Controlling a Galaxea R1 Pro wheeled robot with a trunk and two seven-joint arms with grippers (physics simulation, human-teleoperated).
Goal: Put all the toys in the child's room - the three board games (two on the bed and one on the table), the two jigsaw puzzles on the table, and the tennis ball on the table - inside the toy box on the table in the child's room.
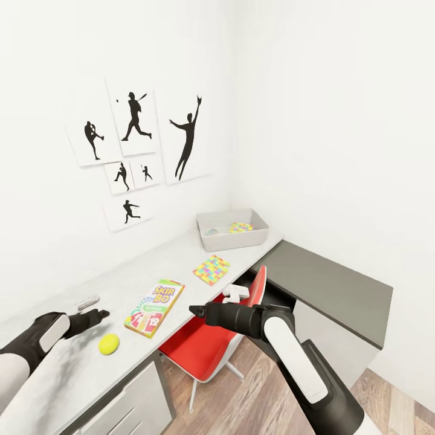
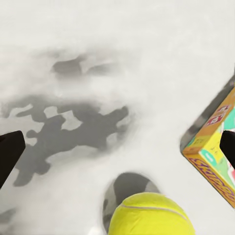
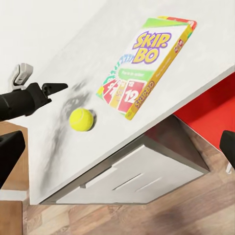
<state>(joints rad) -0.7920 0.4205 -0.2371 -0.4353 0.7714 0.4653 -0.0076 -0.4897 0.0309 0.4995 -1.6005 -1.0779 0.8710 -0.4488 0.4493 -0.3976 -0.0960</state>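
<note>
Your left end effector point(image 1: 99, 315) hovers open at the frame's lower left just above the tennis ball point(image 1: 109, 344) on the counter point(image 1: 72, 368), your right end effector point(image 1: 194, 310) open mid-frame beside the Skip-Bo box point(image 1: 154, 307), then a jigsaw puzzle point(image 1: 211, 269), and farthest the toy box point(image 1: 232, 229).

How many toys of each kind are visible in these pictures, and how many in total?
Board games: 1, the Skip-Bo box on the table.
Jigsaw puzzles: 2, one on the table and one in the toy box.
Tennis balls: 1.
Total: 4 toys.
</note>
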